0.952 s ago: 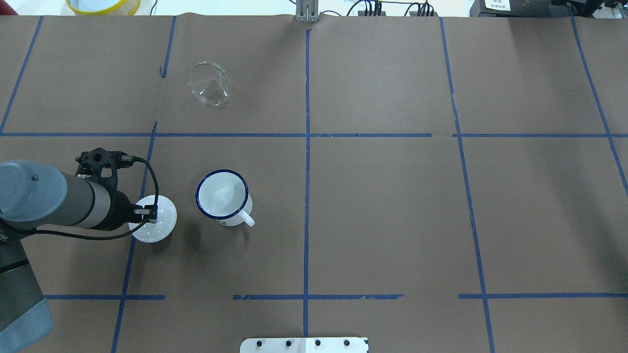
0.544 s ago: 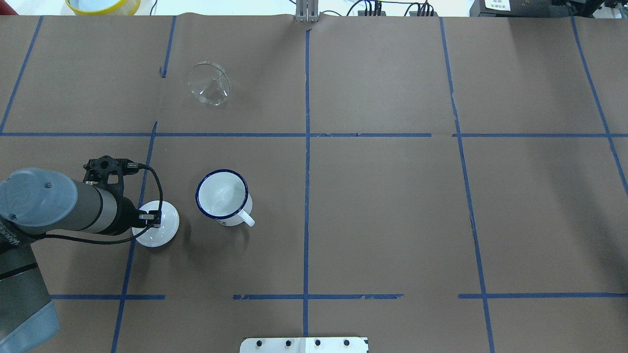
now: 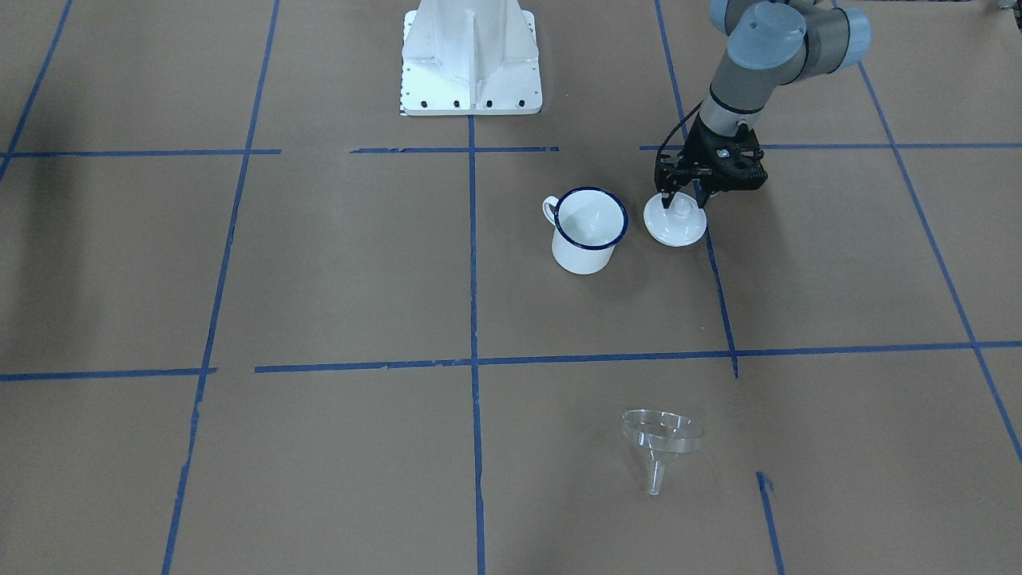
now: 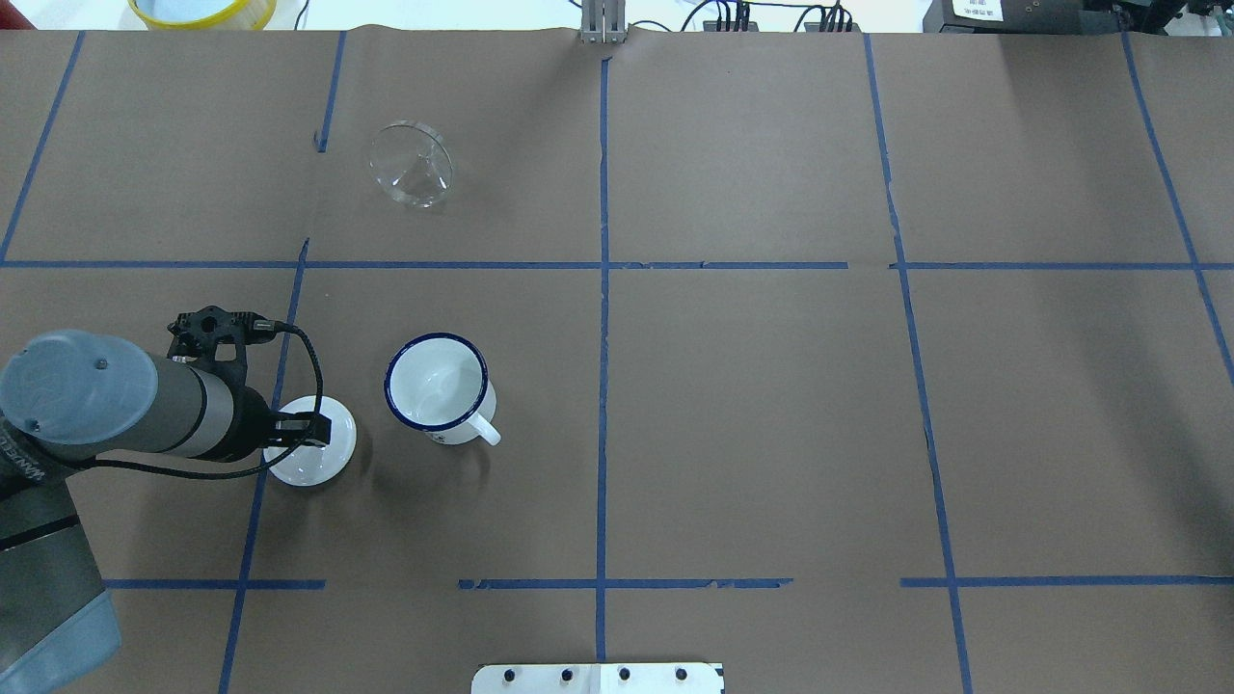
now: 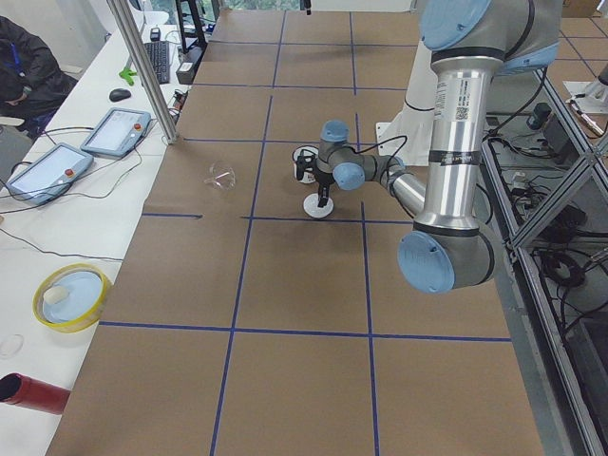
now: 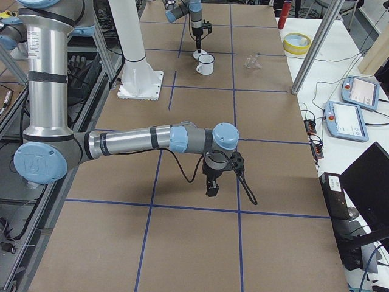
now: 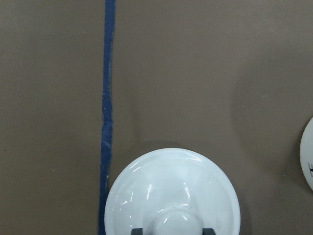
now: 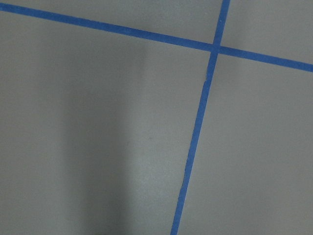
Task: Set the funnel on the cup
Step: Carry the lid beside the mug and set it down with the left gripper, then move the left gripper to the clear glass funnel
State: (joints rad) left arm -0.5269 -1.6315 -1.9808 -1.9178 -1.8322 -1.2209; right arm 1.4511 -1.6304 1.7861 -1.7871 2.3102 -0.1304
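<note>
The clear funnel (image 4: 412,166) lies on its side at the far left of the table, and near the camera in the front-facing view (image 3: 661,435). The cup (image 4: 439,386), a white mug with a dark blue rim, stands upright and uncovered (image 3: 587,231). My left gripper (image 4: 308,431) is opening around the knob of a round white lid (image 4: 328,455), which is low on the table just left of the cup (image 3: 675,228). In the left wrist view the fingers flank the knob of the lid (image 7: 171,186). My right gripper (image 6: 211,190) hangs over bare table far from these things; I cannot tell if it is open or shut.
The robot's white base (image 3: 471,56) stands at the near edge. A yellow bowl (image 4: 202,10) sits beyond the far table edge. Blue tape lines (image 8: 195,147) cross the brown paper cover. Tablets (image 5: 116,130) lie on the side bench.
My left gripper has lowered the white lid toward the table and shifted it slightly toward the cup. The cup and the funnel have not moved.
</note>
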